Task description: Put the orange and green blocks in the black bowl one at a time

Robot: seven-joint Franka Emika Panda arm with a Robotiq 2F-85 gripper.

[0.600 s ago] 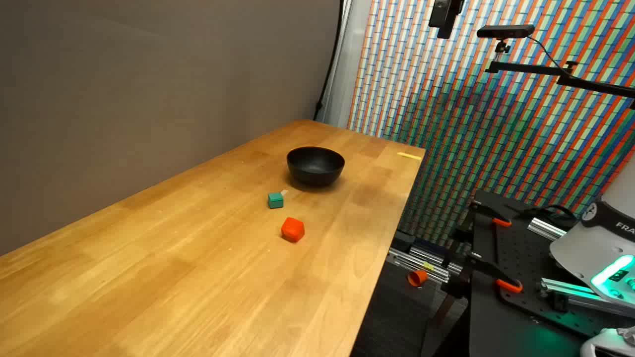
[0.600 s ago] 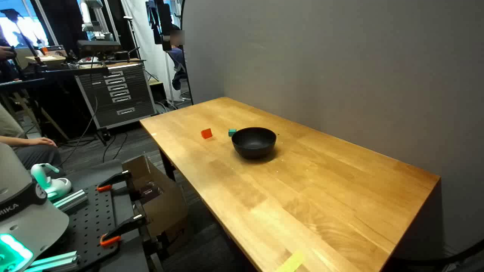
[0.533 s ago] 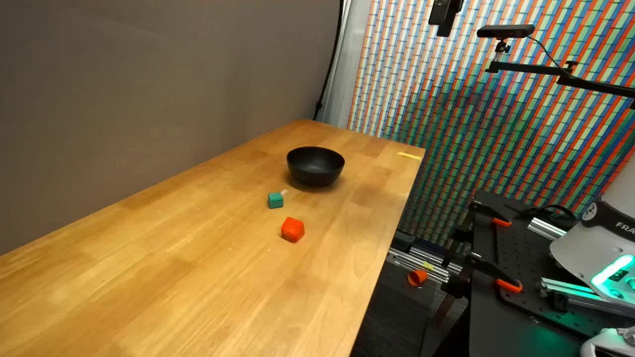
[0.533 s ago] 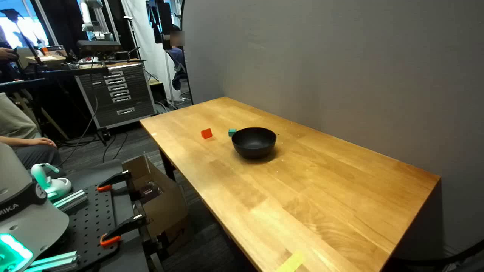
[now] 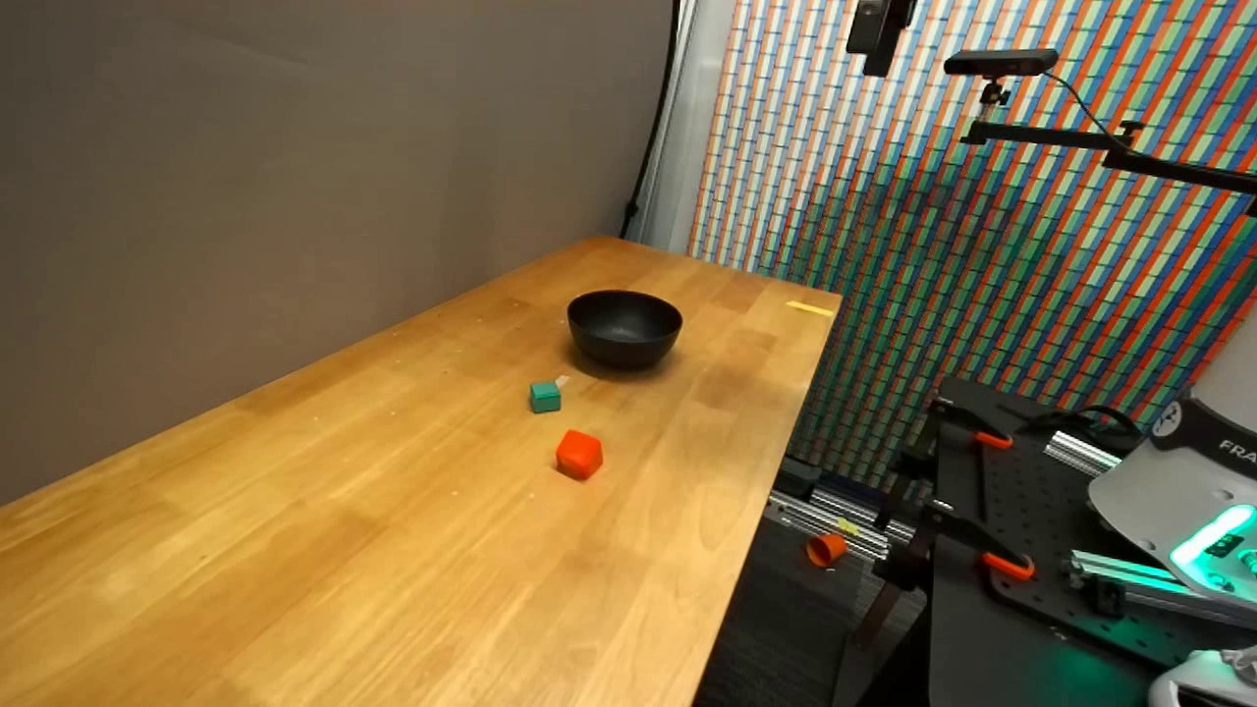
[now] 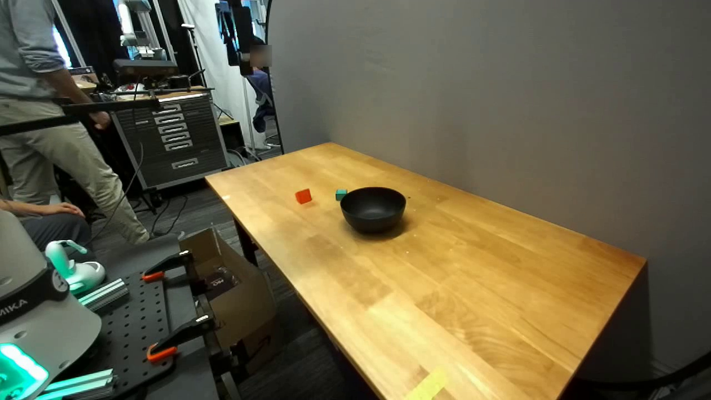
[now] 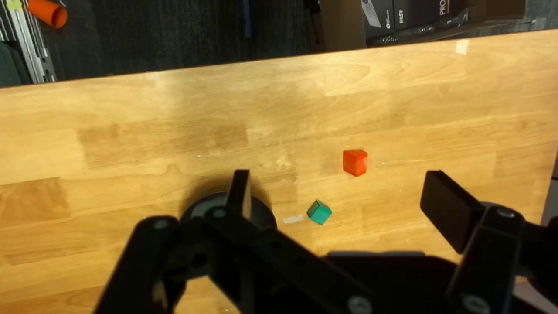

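Observation:
The orange block [image 5: 579, 455] [image 6: 303, 196] lies on the wooden table in both exterior views. The smaller green block [image 5: 545, 397] [image 6: 341, 194] lies near it, closer to the black bowl [image 5: 625, 330] [image 6: 373, 210], which stands upright and looks empty. In the wrist view my gripper [image 7: 338, 189] is open, with nothing between its fingers, high above the table. The orange block [image 7: 355, 162] and green block [image 7: 319, 212] show in the gap between the fingers. The left finger covers much of the bowl [image 7: 261, 214].
The wooden table [image 5: 393, 550] has a grey wall along one long side. A black part [image 5: 881, 34] hangs at the top of an exterior view. Yellow tape [image 6: 427, 385] marks one table end. A person [image 6: 50, 128] stands in the background. A cardboard box [image 6: 239, 300] sits below the table edge.
A person has stepped into the left background of an exterior view. The blocks and the bowl have not moved. The black part at the top has barely shifted.

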